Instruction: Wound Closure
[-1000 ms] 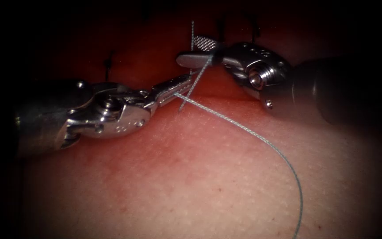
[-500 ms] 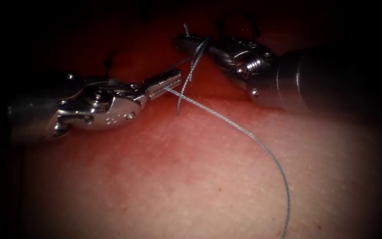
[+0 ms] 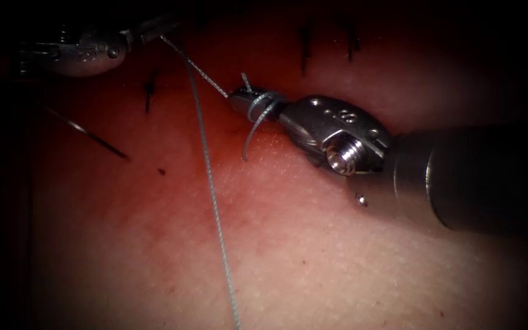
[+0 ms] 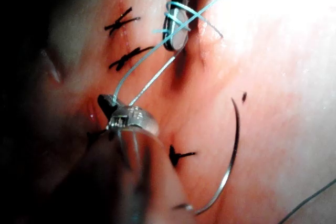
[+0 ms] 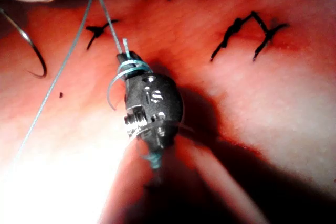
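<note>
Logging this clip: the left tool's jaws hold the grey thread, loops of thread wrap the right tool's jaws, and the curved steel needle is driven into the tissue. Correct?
One thing is wrong: the curved steel needle is not in the pink pork tissue; it lies free on its surface, as the left wrist view shows. The left tool does hold the grey thread, and loops wrap the right tool.

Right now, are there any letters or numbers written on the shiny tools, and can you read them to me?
Small stamped marks on the right tool, on its wrist housing: one looks like an S.
Marks on the left tool, which holds the thread: too dark to read.
The tissue and the needle lying on it carry no writing.
</note>
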You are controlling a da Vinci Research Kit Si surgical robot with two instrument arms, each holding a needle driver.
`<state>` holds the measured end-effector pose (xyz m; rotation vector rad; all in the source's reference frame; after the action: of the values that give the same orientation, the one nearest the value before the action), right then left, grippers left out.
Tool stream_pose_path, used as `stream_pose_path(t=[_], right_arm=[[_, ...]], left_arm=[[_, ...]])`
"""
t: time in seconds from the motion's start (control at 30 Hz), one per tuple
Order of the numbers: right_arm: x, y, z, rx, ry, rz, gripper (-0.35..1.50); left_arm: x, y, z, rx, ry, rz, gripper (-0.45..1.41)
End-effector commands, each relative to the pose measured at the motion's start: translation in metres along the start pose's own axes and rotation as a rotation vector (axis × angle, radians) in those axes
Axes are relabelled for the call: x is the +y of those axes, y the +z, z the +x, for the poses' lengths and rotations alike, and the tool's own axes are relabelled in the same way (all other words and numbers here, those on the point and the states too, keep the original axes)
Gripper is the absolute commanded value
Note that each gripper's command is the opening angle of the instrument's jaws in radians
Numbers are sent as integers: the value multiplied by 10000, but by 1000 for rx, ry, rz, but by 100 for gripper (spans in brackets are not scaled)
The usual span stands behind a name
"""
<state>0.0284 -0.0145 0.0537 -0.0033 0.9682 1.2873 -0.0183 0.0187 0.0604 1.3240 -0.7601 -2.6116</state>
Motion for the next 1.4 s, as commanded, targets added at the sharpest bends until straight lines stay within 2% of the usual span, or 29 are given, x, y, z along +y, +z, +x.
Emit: stream_pose_path(t=[0.03,0.1,0.43,0.67,0.77,1.07,1.4], right_arm=[[-15,4,-7,7,-32,-31,-35],[-24,-2,-12,8,-99,-98,-35],[-44,-17,-19,-23,-179,-112,-35],[-48,-21,-27,-53,-188,-119,-35],[-51,-23,-30,-63,-191,-121,-35],[-69,-35,-37,-74,-197,-127,-35],[-81,-49,-40,-75,-211,-124,-35]], left_arm=[[-6,16,-4,-6,-3,5,-45],[-12,35,-7,-25,-20,15,-45],[-24,84,-9,-63,-41,50,-45],[-36,96,-24,-93,9,177,-45],[-44,104,-29,-107,12,200,-45],[-78,140,-35,-162,23,233,-45],[-106,167,-62,-194,39,256,-45]])
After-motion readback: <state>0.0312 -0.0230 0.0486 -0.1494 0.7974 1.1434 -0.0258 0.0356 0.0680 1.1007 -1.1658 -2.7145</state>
